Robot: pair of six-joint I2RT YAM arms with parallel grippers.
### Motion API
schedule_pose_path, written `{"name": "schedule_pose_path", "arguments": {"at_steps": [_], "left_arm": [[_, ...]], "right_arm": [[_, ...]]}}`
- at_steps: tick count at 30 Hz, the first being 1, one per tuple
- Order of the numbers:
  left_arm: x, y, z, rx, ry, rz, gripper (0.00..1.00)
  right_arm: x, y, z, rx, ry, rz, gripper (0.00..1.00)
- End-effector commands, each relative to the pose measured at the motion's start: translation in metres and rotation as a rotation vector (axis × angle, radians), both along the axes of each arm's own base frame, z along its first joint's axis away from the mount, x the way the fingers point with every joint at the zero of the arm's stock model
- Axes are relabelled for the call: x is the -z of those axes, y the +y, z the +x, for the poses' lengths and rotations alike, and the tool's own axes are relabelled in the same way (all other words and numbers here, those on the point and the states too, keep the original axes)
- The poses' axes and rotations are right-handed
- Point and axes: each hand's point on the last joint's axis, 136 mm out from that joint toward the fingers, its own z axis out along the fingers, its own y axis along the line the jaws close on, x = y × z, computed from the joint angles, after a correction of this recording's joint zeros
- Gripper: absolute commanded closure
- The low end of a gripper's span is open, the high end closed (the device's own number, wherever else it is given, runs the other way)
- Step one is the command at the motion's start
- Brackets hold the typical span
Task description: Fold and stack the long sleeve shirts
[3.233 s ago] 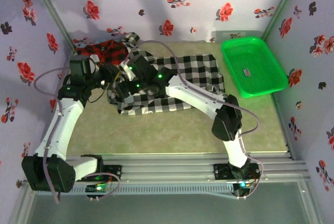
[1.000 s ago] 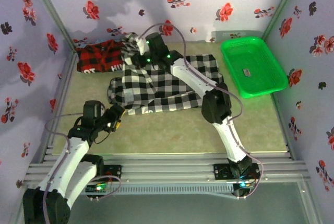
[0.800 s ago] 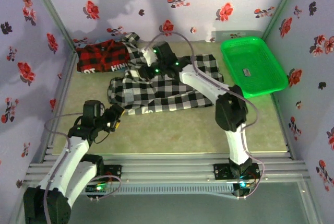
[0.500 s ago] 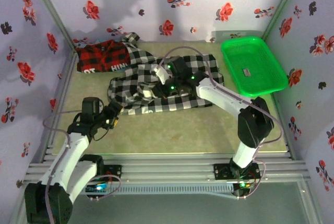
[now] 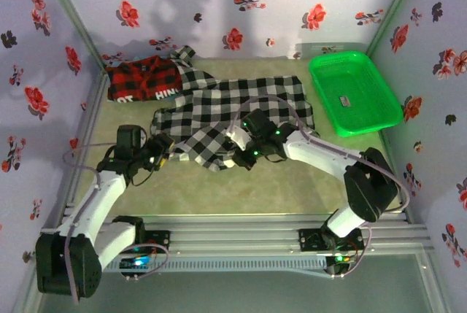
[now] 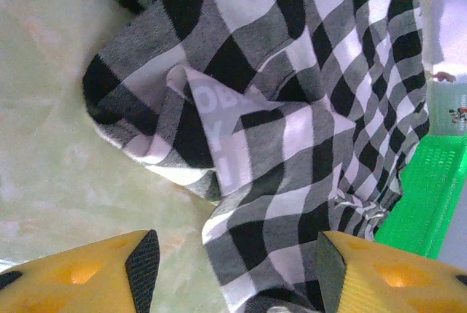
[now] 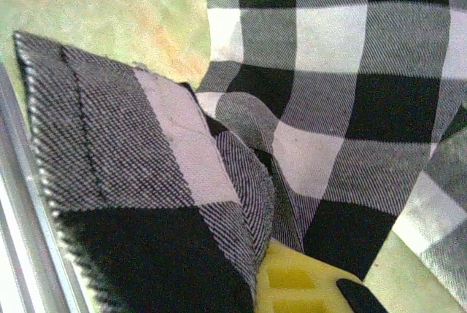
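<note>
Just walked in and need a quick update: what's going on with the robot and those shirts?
Two arms are working on the shirts. The right gripper is at the near edge of the checked shirt, with a fold of cloth lying over one finger; whether it is gripping is unclear. The left gripper hangs open by the shirt's left edge, holding nothing. The red shirt lies at the back left, not yet stacked.

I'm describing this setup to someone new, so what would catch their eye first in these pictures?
The black-and-white checked cloth shirt sprawled across the middle grabs attention first, with the right gripper at its near edge and the open left gripper beside its left end. Next come the bright green plastic basket at the far right and the red-and-black plaid shirt bunched in the far left corner.
</note>
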Motion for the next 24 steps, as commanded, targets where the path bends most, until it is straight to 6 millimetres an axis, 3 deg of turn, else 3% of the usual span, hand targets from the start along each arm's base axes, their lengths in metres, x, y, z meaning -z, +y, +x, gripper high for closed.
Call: {"name": "schedule_pose_path", "arguments": {"at_steps": [1,3,5,10,14,18,20,24], "left_arm": [[-0.020,-0.004,0.016,0.040,-0.076,0.014,0.39],[-0.020,-0.007,0.021,0.058,-0.078,0.012,0.38],[-0.017,-0.010,0.024,0.082,-0.071,0.018,0.38],[-0.010,-0.013,0.029,0.159,-0.055,0.087,0.36],[-0.008,-0.012,0.033,0.234,-0.056,0.171,0.34],[-0.006,-0.012,0.034,0.327,-0.055,0.247,0.31],[-0.005,-0.011,0.032,0.358,-0.054,0.275,0.29],[-0.015,-0.014,0.032,0.420,-0.117,0.309,0.23]], "right_arm": [[0.011,-0.025,-0.007,0.018,-0.049,-0.087,0.73],[0.011,-0.035,-0.009,0.057,-0.069,-0.091,0.68],[0.006,-0.046,-0.009,0.111,-0.101,-0.088,0.53],[-0.028,-0.078,-0.010,0.346,-0.168,-0.006,0.36],[-0.048,-0.082,-0.016,0.690,0.053,0.177,0.29],[-0.009,-0.095,-0.040,1.062,0.429,0.118,0.27],[0.008,-0.096,-0.053,1.149,0.533,0.083,0.25],[0.023,-0.081,-0.055,1.231,0.642,0.139,0.23]]}}
